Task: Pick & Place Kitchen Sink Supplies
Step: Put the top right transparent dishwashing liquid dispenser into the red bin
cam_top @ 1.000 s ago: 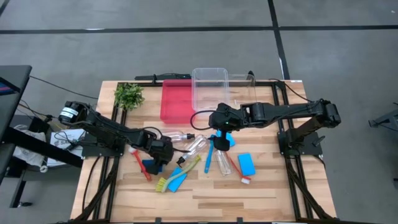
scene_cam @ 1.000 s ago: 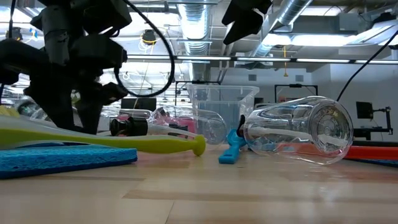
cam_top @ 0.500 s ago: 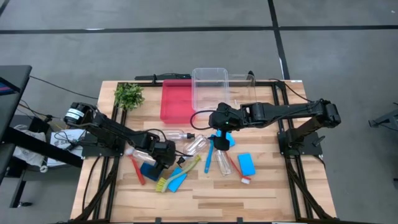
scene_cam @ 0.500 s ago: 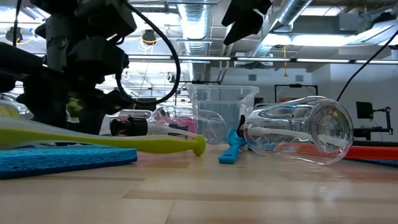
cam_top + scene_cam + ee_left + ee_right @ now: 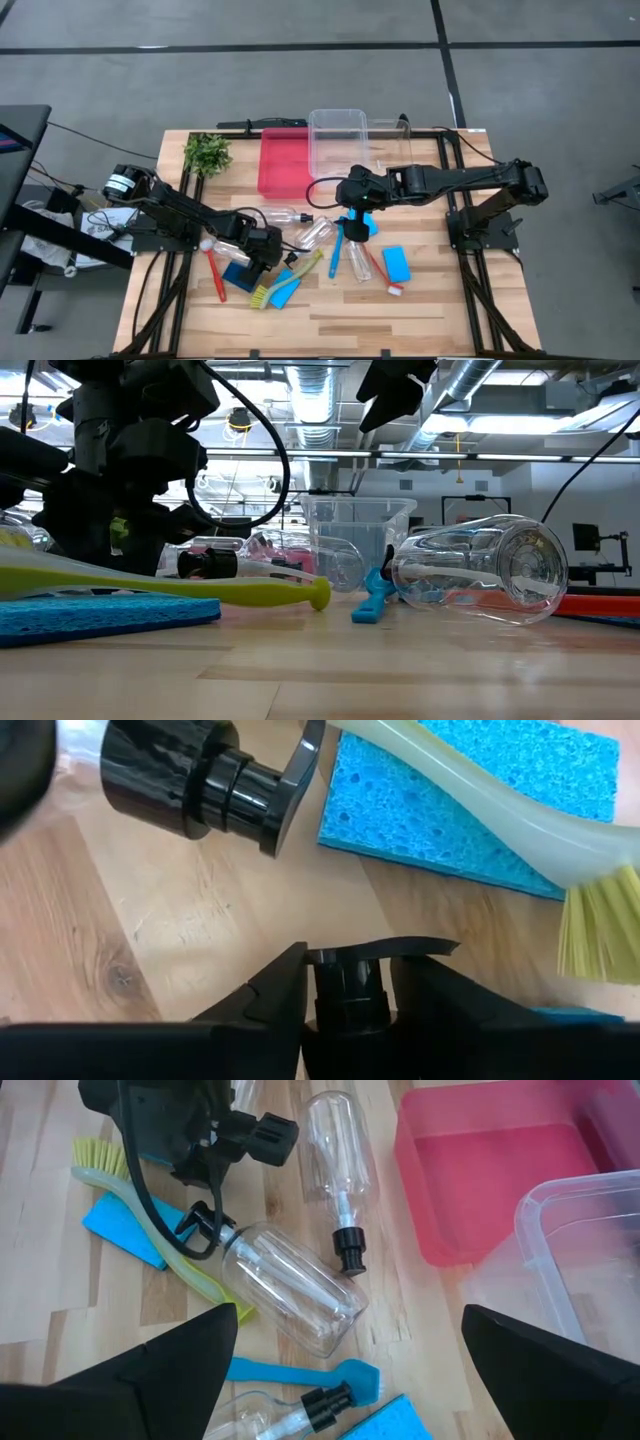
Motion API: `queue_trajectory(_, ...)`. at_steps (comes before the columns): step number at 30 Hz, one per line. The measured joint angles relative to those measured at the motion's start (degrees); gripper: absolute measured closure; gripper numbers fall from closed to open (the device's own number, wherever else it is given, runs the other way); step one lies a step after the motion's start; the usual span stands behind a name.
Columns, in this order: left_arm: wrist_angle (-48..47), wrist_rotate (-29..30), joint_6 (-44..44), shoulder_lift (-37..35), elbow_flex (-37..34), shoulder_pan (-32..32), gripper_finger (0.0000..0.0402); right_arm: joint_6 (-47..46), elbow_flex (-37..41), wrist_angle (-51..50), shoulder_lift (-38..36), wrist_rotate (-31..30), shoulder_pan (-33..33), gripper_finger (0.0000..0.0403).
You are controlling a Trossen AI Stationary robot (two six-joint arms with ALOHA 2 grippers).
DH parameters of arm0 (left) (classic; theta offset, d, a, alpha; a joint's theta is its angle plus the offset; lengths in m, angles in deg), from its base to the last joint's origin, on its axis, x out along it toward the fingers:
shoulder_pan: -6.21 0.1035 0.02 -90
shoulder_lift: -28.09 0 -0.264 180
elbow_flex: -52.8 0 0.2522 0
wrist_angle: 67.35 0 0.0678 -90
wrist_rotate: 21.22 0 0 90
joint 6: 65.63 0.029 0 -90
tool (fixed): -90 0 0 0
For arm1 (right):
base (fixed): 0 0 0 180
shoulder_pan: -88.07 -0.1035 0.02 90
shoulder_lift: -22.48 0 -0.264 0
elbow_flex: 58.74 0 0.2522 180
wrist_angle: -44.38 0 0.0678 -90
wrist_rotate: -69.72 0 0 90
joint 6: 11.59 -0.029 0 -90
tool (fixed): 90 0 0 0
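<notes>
Bottle cap (image 5: pixel 345 988), black, is sitting between the fingers of the left gripper (image 5: pixel 262 256), which is clasping it on both sides with jaws partly closed, low over the near left part of the wooden table (image 5: pixel 400 310). Just beyond this gripper, a second capped bottle (image 5: pixel 190 775) is lying on its side, and a yellow-green brush (image 5: pixel 480 805) is resting across a blue sponge (image 5: pixel 470 780). A red brush (image 5: pixel 214 270) is lying beside the left arm. The right gripper (image 5: pixel 358 226) is hanging with its jaws spread wide and holding nothing, above a clear bottle (image 5: pixel 290 1285) at mid-table. A red tray (image 5: pixel 284 162), a clear bin (image 5: pixel 338 140) and a plant (image 5: pixel 207 153) are standing along the far edge.
</notes>
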State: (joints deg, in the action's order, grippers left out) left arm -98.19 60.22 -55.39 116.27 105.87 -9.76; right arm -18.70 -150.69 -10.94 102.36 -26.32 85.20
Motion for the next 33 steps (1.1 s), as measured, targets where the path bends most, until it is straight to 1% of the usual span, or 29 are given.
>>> queue_trajectory(4,0.0,0.08,-0.2,0.0,0.0,0.0,0.0246,0.0,0.0,-0.02,0.0,0.0,0.0,0.0023)
queue_trajectory(6,0.0,0.09,-0.26,-0.15,0.0,0.0,0.0251,0.0,0.0,-0.02,0.0,0.0,0.0,0.0023)
queue_trajectory(10,-0.1,0.16,-1.76,-1.6,-0.04,0.0,0.0272,0.01,0.0,-0.02,0.0,0.0,0.0,0.0023)
queue_trajectory(15,-0.09,0.37,-3.22,-4.72,-0.04,0.0,0.0269,0.13,0.0,-0.02,0.0,0.0,0.0,0.0023)
queue_trajectory(19,-0.04,1.08,-3.26,-8.16,-0.04,-0.15,0.0252,0.17,0.0,-0.02,0.0,0.0,0.0,0.0023)
queue_trajectory(25,-0.02,1.23,-6.11,-14.5,-0.04,-0.13,0.0274,0.17,0.0,-0.02,0.0,0.0,0.0,0.0023)
queue_trajectory(27,-0.02,1.49,-7.6,-16.8,-0.04,-0.13,0.0275,0.2,0.0,-0.04,0.0,0.0,0.0,0.0023)
queue_trajectory(33,0.07,5.99,-10.87,-23.62,-0.04,-0.13,0.0261,0.18,0.0,-0.05,0.0,0.0,0.0,0.0023)
